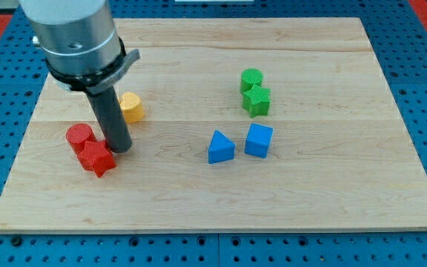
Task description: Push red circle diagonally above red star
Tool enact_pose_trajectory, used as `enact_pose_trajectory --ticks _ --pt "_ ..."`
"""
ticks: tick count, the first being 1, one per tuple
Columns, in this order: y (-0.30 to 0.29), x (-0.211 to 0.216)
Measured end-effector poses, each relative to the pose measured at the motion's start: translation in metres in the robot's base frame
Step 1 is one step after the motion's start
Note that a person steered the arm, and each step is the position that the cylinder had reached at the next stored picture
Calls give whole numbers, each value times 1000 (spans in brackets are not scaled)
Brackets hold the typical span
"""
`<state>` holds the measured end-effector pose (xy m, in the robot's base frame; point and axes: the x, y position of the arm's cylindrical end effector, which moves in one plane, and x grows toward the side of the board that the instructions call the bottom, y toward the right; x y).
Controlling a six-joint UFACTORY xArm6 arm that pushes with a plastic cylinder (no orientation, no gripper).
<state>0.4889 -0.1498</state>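
The red circle point(79, 137) sits at the board's left, touching the red star point(97, 158), which lies just below and to its right. My tip point(119, 147) is down on the board right beside both, at the star's upper right and to the right of the circle. The rod rises from it to the arm's grey body at the view's top left.
A yellow block point(132, 107) lies just above right of the rod. A green circle point(251, 79) and green star point(256, 100) touch at centre right. A blue triangle point(220, 147) and blue cube point(259, 140) lie below them. The wooden board point(332, 193) ends near every view edge.
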Motion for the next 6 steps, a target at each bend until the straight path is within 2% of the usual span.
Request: enact_pose_trajectory --ticks 1,2,3,5,6 --pt "-47 34" --pt "-9 21" --pt "33 -13" --pt "-97 -13" --pt "-99 -14"
